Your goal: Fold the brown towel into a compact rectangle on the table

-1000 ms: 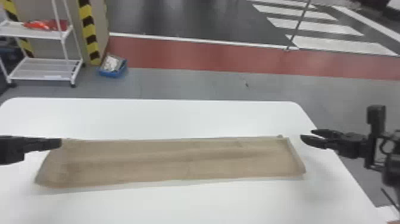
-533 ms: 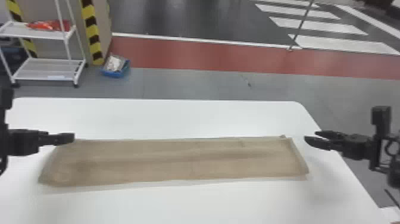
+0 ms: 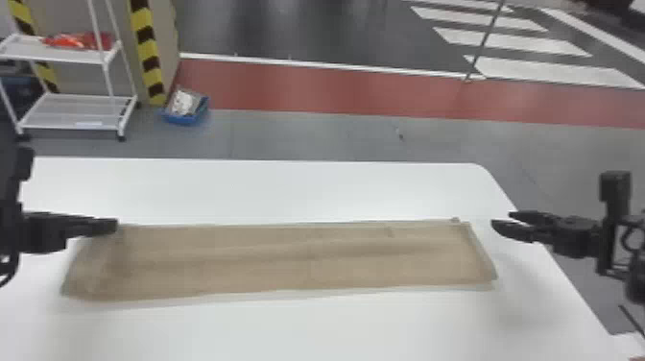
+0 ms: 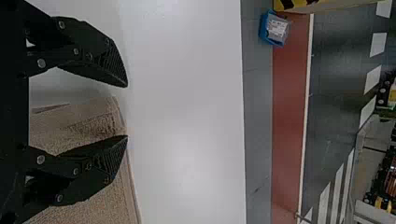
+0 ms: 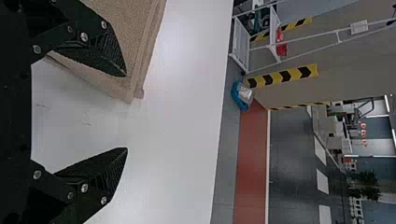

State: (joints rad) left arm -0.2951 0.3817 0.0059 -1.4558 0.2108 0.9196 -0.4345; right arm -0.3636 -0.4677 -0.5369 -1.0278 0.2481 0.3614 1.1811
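Observation:
The brown towel [image 3: 288,259] lies as a long, narrow folded strip across the white table. Above its far left corner is my left gripper [image 3: 115,226]; in the left wrist view the left gripper [image 4: 127,111] is open, with the towel's corner [image 4: 100,116] showing between and below its fingers. Just off the towel's right end, my right gripper [image 3: 501,221] stands open over the table. In the right wrist view the right gripper [image 5: 126,112] has bare table between its fingers, and the towel [image 5: 135,42] passes under one of them.
The white table [image 3: 307,187] has its right edge under my right arm. Beyond the far edge, on the floor, stand a white shelf cart [image 3: 77,113] and a blue bin [image 3: 185,117] beside a striped post [image 3: 148,53].
My left gripper has moved only a little, staying over the towel's far left corner. The right gripper has hardly moved, and the towel keeps its shape.

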